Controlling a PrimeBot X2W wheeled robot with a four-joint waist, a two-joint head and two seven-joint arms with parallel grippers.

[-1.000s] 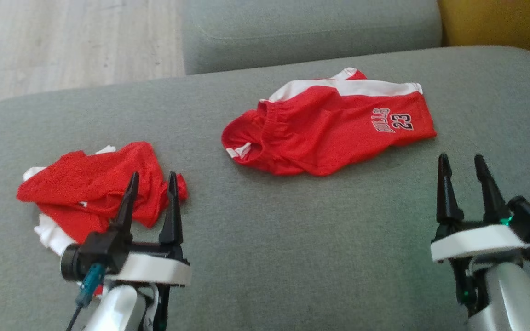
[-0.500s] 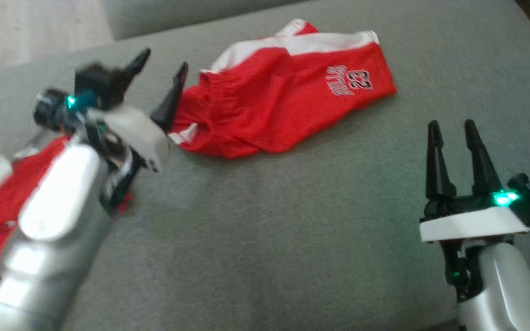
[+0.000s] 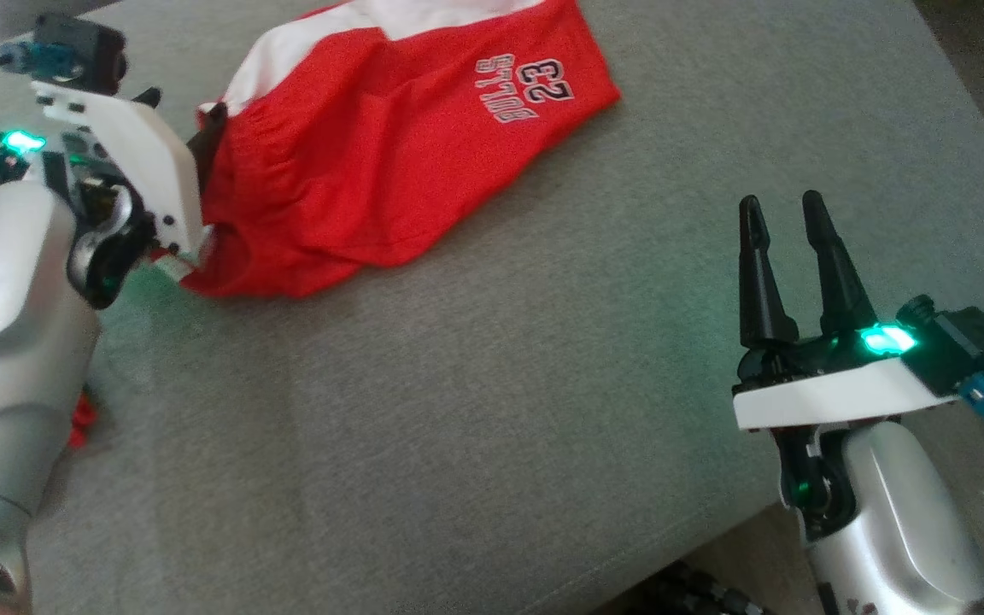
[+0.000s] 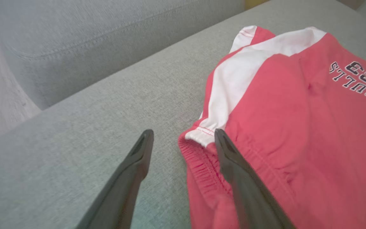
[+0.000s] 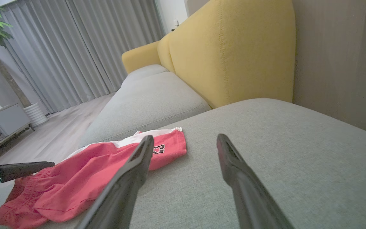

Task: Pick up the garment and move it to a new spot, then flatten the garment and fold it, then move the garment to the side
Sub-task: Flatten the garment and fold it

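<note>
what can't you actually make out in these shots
Head view: fingers of the left hand, mostly behind its own white plate.
Head view: far end of the shorts, cut by the top edge.
Head view: red cloth at the left, mostly behind the left arm.
Right wrist view: part of the shorts' print, behind a finger of the right hand.

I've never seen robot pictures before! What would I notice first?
The bright red shorts with a white stripe and the number 23, lying rumpled on the grey sofa cushion. Next, the left tool, open at the waistband end of the shorts, while the right tool hangs open over bare cushion.
</note>
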